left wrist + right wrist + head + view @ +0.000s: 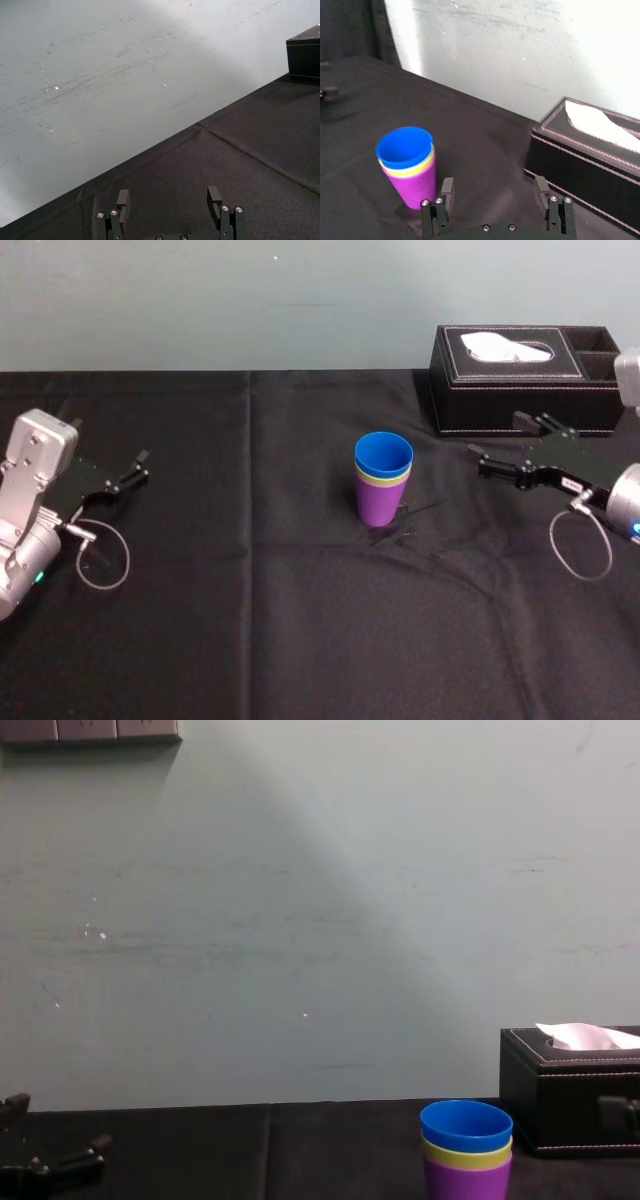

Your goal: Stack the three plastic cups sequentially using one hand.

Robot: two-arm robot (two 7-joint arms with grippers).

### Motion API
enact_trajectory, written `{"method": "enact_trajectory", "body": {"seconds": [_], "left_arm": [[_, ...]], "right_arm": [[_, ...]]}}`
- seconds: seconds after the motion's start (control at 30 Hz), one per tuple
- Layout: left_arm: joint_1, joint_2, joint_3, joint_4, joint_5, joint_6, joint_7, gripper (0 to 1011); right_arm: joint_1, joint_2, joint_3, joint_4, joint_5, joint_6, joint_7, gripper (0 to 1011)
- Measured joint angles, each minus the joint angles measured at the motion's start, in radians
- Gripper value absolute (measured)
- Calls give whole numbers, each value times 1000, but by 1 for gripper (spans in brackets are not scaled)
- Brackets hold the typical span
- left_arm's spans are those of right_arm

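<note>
You're basically done: the cups (383, 480) are nested, blue in yellow-green in purple, centre of the cloth. Right gripper (493, 433) hangs wide open and empty by the tissue box (525, 380). Left gripper (143, 465) is parked far left, open too.

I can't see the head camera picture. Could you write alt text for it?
A stack of three plastic cups stands mid-table on a black cloth, blue inside yellow-green inside purple. The left gripper and the right gripper hang open on either side, apart from the cups. A black tissue box sits behind the right one.
</note>
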Motion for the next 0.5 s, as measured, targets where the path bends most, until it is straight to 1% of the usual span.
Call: {"method": "enact_trajectory", "body": {"seconds": [0.13,0.2,0.5], "left_arm": [[0,0,0,0,0,0,0,1011],[0,0,0,0,0,0,0,1012],[0,0,0,0,0,0,0,1011]], "right_arm": [[-10,-7,5,16,-16,-1,-17,1003],[-15,-16,8,34,-27,-2,-26,1003],[-18,-38,15,74,-43,-2,-23,1002]]}}
